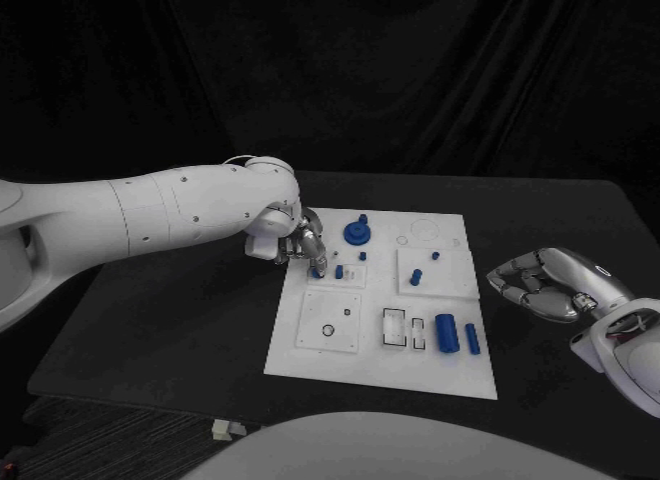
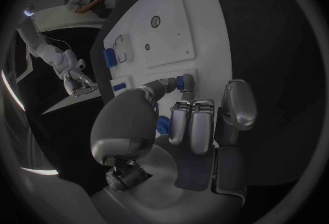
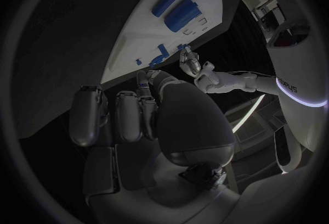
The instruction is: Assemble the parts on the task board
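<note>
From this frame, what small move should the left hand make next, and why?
Probably a short lift straight up. The left hand is above the task board's left edge with its fingertips at a small blue part, seemingly pinching it, though the grip isn't fully clear. The right hand waits curled off the board's right edge.

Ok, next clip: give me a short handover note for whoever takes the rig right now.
Left hand: fingertips raised above the task board at its far left edge, around a small blue peg; whether it grips the peg is unclear.
Right hand: curled, holding nothing, above the table right of the board.
Parts: round blue piece at the far edge; two blue cylinders lying near the right edge.
Done: cannot tell. Left: the loose cylinders, at least.
</note>
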{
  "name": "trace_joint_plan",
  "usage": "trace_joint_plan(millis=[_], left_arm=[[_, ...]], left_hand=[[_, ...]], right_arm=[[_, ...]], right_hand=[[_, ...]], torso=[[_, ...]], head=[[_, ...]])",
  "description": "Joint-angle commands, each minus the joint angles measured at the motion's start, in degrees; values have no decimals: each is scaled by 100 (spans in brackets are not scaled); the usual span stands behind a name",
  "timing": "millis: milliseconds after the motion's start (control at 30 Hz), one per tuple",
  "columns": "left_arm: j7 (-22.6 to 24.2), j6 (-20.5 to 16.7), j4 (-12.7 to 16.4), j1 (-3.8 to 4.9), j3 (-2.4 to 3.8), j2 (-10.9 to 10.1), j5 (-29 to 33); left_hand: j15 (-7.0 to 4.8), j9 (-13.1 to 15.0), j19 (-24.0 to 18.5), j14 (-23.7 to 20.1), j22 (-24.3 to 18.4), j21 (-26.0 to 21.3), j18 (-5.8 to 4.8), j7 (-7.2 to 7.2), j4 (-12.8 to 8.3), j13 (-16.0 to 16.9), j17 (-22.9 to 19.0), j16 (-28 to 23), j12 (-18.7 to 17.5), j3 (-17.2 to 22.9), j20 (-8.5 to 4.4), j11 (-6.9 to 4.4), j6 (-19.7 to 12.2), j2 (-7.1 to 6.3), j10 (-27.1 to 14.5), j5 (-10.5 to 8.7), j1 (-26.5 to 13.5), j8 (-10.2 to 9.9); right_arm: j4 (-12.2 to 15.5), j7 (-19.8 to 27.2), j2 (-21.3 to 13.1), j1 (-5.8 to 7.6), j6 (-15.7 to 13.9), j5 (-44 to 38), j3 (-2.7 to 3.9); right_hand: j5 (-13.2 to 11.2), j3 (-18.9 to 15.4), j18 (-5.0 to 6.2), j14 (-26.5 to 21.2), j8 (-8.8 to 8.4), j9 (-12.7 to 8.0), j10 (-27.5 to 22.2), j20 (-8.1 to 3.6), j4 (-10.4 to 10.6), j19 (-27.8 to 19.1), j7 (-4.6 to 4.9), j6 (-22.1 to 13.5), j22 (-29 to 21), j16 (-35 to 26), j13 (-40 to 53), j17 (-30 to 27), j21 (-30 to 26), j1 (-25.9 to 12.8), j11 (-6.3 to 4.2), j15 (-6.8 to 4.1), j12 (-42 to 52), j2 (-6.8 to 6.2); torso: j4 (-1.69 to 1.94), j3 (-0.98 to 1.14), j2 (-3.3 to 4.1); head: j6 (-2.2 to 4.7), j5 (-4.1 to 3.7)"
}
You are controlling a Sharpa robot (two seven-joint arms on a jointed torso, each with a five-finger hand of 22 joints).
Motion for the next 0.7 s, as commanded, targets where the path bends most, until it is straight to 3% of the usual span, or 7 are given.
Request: trace_joint_plan(millis=[33, 700], left_arm=[[61, 42, -19, -23, -2, 27, 5], [96, -121, -128, -81, -2, 63, 5]], left_hand=[[50, -7, -59, 595, 890, -30, 69, -12, -536, 1381, 1510, 15, -33, 481, 1, 31, -7, 51, 438, -32, 3, -28], [60, -21, -46, 595, 900, 3, 62, 4, -543, 1390, 1510, 15, -18, 469, 11, 42, -32, 114, 451, -37, 6, -64]], right_arm=[[8, -72, -8, -14, 29, -14, 3], [-12, -82, 12, -17, 45, -14, 3]], right_hand=[[20, 4, 47, 281, -31, 9, -9, 37, -26, -2, 8, 28, 1026, -15, 220, -5, -14, 41, 31, 50, -18, -32], [18, 4, 50, 278, -40, 8, -15, 38, -29, -7, 12, 16, 1022, -27, 209, -24, -30, 37, 34, 51, -28, -35]], torso=[[-3, -1, 0], [-6, -1, -7]], head=[[-1, -2], [-1, -12]])
